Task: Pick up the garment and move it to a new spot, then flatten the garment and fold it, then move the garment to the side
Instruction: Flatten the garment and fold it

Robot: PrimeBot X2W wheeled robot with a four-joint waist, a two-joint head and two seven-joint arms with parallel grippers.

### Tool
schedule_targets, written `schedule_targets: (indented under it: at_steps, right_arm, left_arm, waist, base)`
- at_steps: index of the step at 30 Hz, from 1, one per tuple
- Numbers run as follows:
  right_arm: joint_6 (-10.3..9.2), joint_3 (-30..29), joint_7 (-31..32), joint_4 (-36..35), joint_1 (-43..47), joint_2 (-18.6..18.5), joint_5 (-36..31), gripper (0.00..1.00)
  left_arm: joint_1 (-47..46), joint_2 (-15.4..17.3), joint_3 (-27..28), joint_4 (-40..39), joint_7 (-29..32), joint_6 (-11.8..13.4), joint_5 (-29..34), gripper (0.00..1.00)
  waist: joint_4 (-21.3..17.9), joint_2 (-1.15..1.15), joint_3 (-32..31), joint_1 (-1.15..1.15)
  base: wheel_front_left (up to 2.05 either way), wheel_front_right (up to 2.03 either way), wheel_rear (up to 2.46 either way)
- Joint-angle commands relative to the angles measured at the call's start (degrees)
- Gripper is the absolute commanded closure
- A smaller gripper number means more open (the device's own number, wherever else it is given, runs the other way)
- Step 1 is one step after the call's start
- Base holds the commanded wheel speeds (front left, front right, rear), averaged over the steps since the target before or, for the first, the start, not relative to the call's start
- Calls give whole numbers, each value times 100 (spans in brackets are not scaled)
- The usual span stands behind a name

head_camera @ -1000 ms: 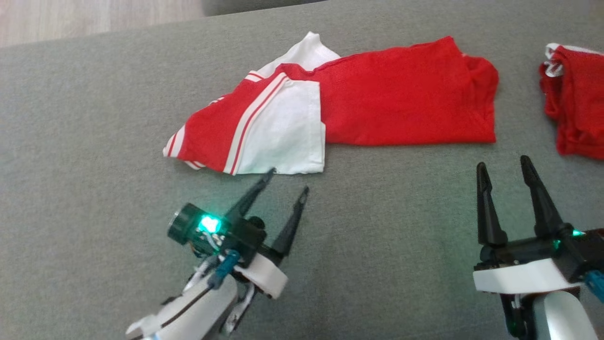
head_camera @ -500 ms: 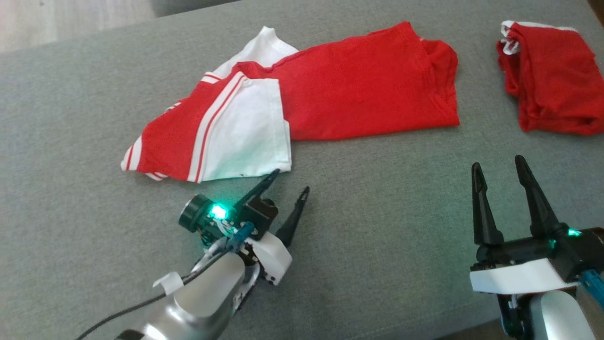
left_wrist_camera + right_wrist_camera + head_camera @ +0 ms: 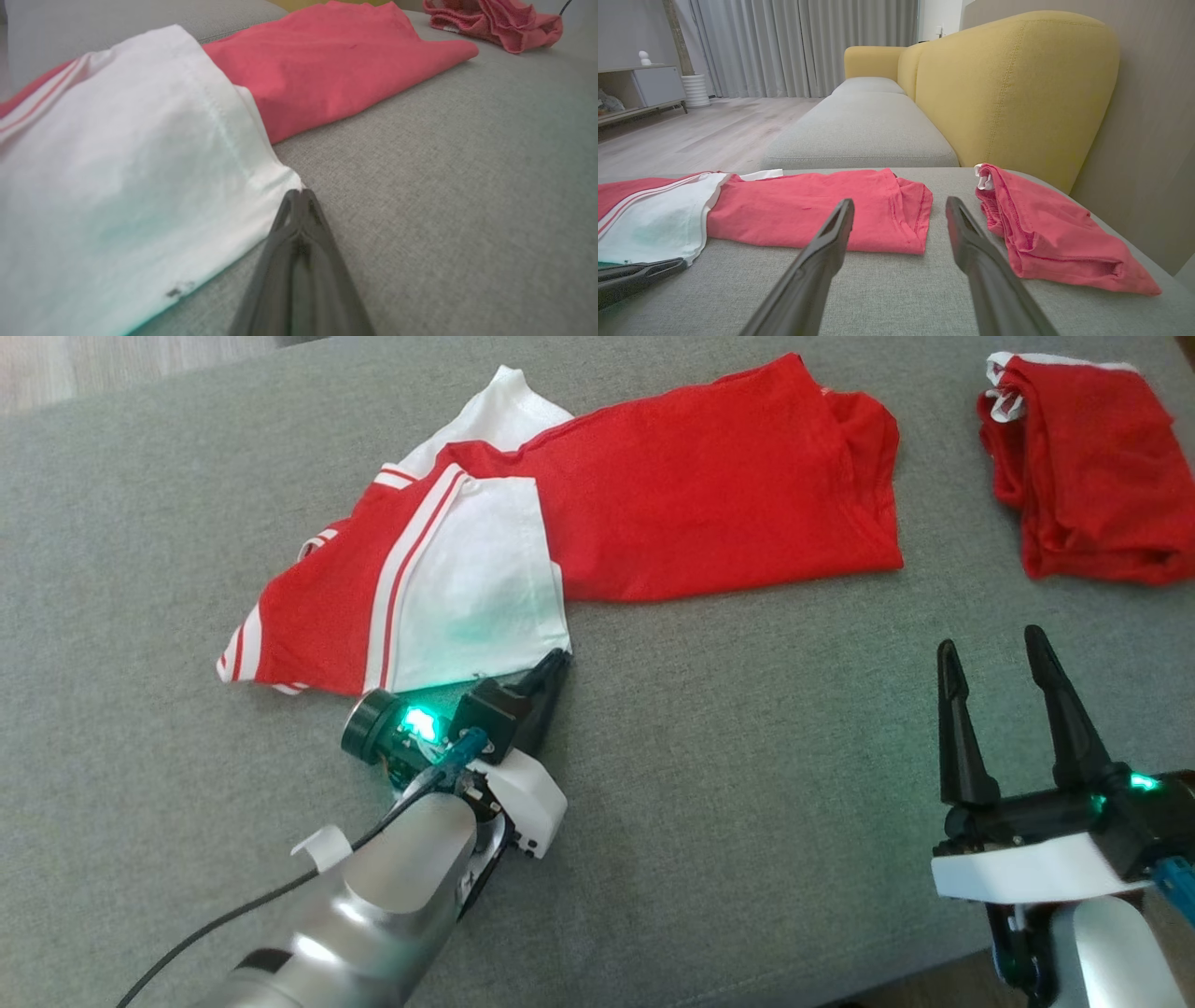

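Garment (image 3: 653, 485), red with a white panel, is lying spread on the grey sofa seat (image 3: 747, 728). Left claw (image 3: 556, 660) is sitting fingers-together at its white near corner, catch unclear. Right claw (image 3: 991, 642) is hovering spread apart, well clear.

A grey sofa cushion (image 3: 747, 728) carries two pieces of clothing. A red-and-white garment (image 3: 709, 495) lies loosely spread across its far middle. A second red garment (image 3: 1083, 476), bunched up, lies well apart near the far right corner.
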Motion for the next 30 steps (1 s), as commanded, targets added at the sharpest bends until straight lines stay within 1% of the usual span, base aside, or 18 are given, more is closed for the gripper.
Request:
schedule_targets:
  at_steps: [1,4,6,9,12,17,23,26,30]
  right_arm:
    - [-4,85,-32,-179,-103,-87,36,0]
    - [-4,64,-32,-168,-92,-87,13,0]
    - [-4,52,-32,-165,-77,-83,2,0]
    - [-4,43,-32,-163,-23,-70,1,0]
    - [-4,25,-32,-168,18,-62,6,0]
    - [-4,-55,-32,-169,101,-85,-2,0]
    - [-4,-266,-32,-192,238,-162,-2,0]
    - [-4,-390,-32,-207,315,-190,-8,0]
    - [-4,-497,-32,-216,404,-253,-8,0]
  left_arm:
    - [-107,26,138,96,51,-27,-64,100]
    - [-93,-18,209,255,94,-80,-217,100]
    - [-113,-29,283,284,44,-60,-280,100]
    - [-141,89,495,104,-85,81,-310,100]
    - [-81,299,770,-307,-122,251,-335,100]
    - [359,863,1336,-1802,-128,629,-105,100]
    - [1406,1502,1898,-3672,-129,1163,132,100]
    - [1913,1762,2050,-4345,-129,1404,188,100]
    - [2422,2023,2179,-4942,-102,1669,150,100]
  waist:
    - [16,0,-15,0]
    - [63,0,-61,0]
    - [109,0,-107,0]
    - [248,0,-208,0]
    - [401,0,-284,0]
    - [724,0,-454,0]
    - [1117,0,-739,0]
    - [1299,0,-843,0]
    - [1536,0,-902,0]
  base:
    - [0,0,0]
    - [0,0,0]
    - [0,0,0]
    - [0,0,0]
    - [0,0,0]
    - [0,0,0]
    - [0,0,0]
    - [0,0,0]
    - [0,0,0]
